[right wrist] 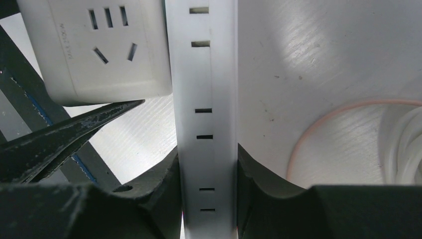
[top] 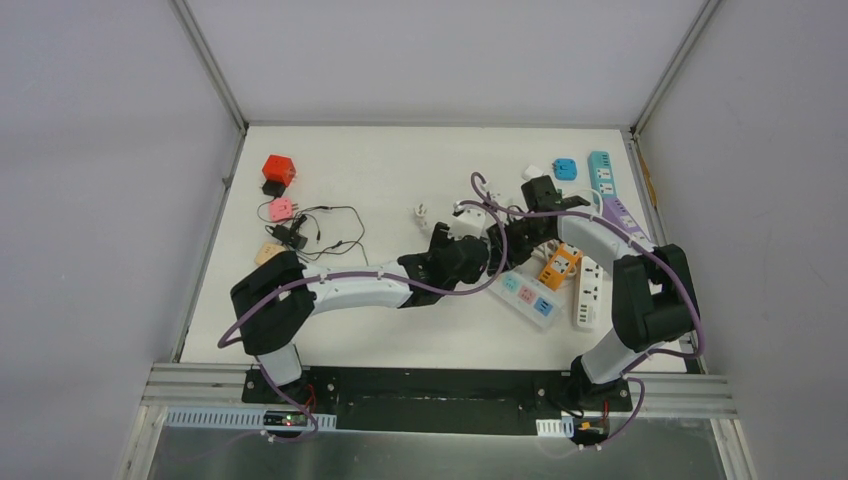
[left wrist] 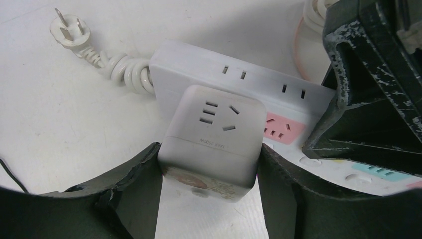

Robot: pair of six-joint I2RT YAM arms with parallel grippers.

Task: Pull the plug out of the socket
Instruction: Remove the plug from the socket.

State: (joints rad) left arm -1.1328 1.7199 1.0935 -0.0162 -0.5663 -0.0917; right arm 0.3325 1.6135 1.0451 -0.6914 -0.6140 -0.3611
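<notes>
The plug is a white cube adapter sitting on the top face of a white power strip, the socket, which has pink and blue outlets. My left gripper is shut on the cube, one pad on each side. Whether its pins are still in the strip is hidden. My right gripper is shut on the strip's slotted side wall, with the cube just to its left. In the top view both grippers meet at mid table over the strip.
The strip's coiled white cord ends in a loose plug. Back left lie a red cube, a pink adapter and a black cable. To the right are an orange adapter, a white strip and a teal strip.
</notes>
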